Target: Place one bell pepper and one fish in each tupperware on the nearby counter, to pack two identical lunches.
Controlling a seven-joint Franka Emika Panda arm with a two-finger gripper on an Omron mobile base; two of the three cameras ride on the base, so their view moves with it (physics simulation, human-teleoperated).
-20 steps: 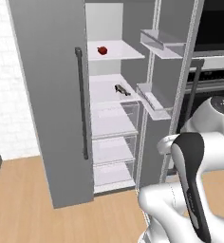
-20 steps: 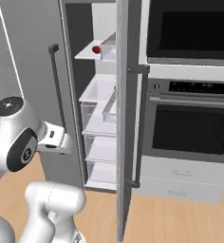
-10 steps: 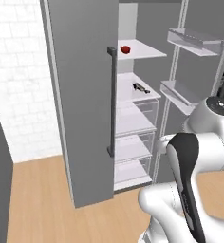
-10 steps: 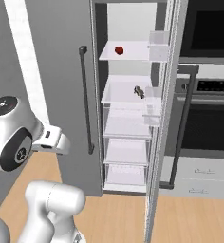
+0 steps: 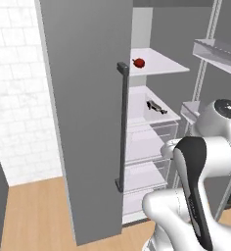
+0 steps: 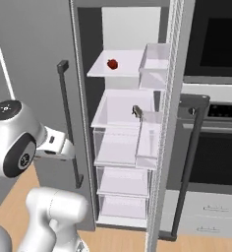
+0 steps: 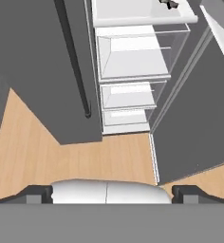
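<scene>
Inside the open fridge (image 6: 123, 147): red bell pepper (image 6: 112, 63) at 12 o'clock on the top shelf (image 6: 119, 71), dark fish (image 6: 137, 112) one shelf below, clear drawers (image 6: 122, 181) apparently empty. Claw (image 7: 111, 193), fingers wide apart, holds nothing; best approach squarely between the doors, reaching high.

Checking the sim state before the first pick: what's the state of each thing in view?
Fridge door: open, swung wide.
Pepper: red, on the top shelf, untouched.
Fish: dark, lying on the second shelf, untouched.
Drawers: shut, look empty.
Oven: door shut.
Pincer: open, holding nothing, aimed down at the floor before the fridge.
</scene>
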